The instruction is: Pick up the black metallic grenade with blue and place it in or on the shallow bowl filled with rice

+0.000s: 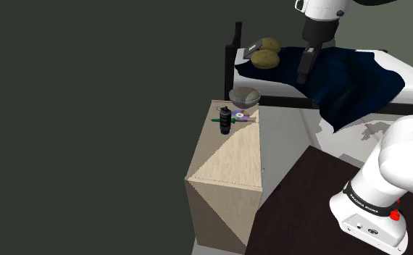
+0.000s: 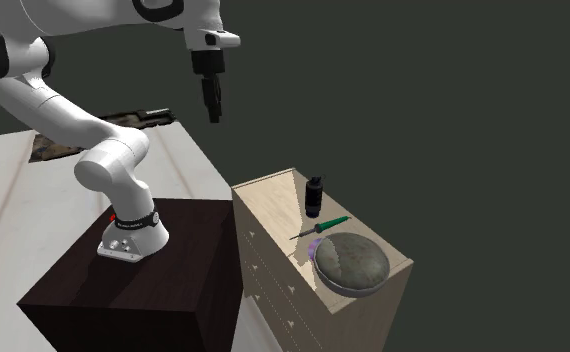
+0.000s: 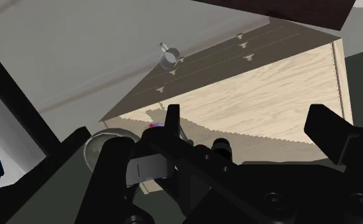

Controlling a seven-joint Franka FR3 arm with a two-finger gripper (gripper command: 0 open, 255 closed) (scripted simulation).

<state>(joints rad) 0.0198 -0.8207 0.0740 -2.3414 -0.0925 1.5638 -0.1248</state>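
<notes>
The black grenade [image 1: 225, 121] stands upright on the pale wooden dresser [image 1: 223, 170], near its far end. In the second exterior view the grenade [image 2: 314, 196] is a short way from the grey shallow bowl [image 2: 352, 262], which sits at the dresser's end. The bowl [image 1: 245, 95] lies just beyond the grenade in the shoulder view. My gripper [image 1: 304, 72] hangs high in the air, well off to the side of the dresser and above the floor. It points down [image 2: 213, 110] with nothing in it. In the wrist view the fingers [image 3: 330, 130] stand apart, and the bowl [image 3: 107, 141] shows far below.
A green-handled tool [image 2: 321, 228] and a purple disc [image 1: 242, 116] lie between grenade and bowl. A bed with a dark blue blanket [image 1: 346, 83] and brown cushions [image 1: 267, 54] stands behind the dresser. The arm's dark stand [image 2: 138, 295] is beside the dresser's drawer front.
</notes>
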